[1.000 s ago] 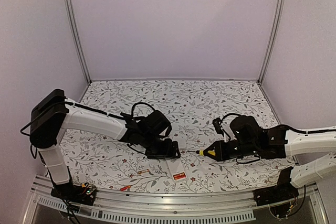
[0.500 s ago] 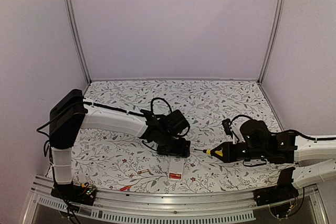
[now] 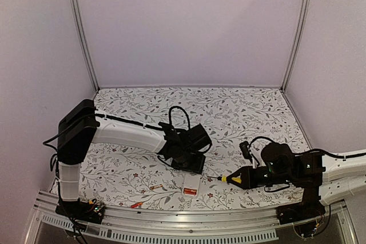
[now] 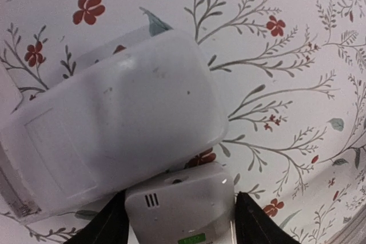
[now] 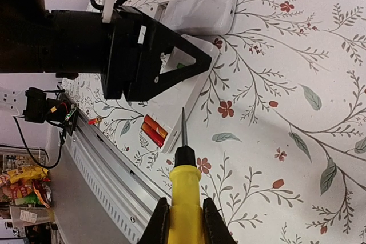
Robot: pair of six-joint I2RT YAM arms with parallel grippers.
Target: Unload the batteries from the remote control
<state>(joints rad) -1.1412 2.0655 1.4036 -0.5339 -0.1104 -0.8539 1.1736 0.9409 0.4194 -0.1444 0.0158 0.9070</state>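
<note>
The white remote (image 3: 193,182) lies near the front edge, its open compartment showing two red-orange batteries (image 3: 191,190); they also show in the right wrist view (image 5: 155,131). My left gripper (image 3: 191,166) is closing on the remote's far end (image 4: 183,210), one finger on each side. My right gripper (image 3: 245,179) is shut on the yellow-handled screwdriver (image 5: 186,210). Its metal tip (image 5: 183,121) points at the remote's long edge next to the compartment. Two loose batteries lie on the table, one (image 3: 154,187) left of the remote and one (image 3: 136,204) by the front rail.
A larger white rounded plastic piece (image 4: 114,124) lies just beyond the remote's far end, also in the right wrist view (image 5: 203,10). The metal front rail (image 3: 171,221) runs close below the remote. Cage posts and walls bound the floral table (image 3: 246,112).
My left arm has swung right and now sits over the remote's far end. My right gripper has drawn back right and toward the front edge with the screwdriver.
</note>
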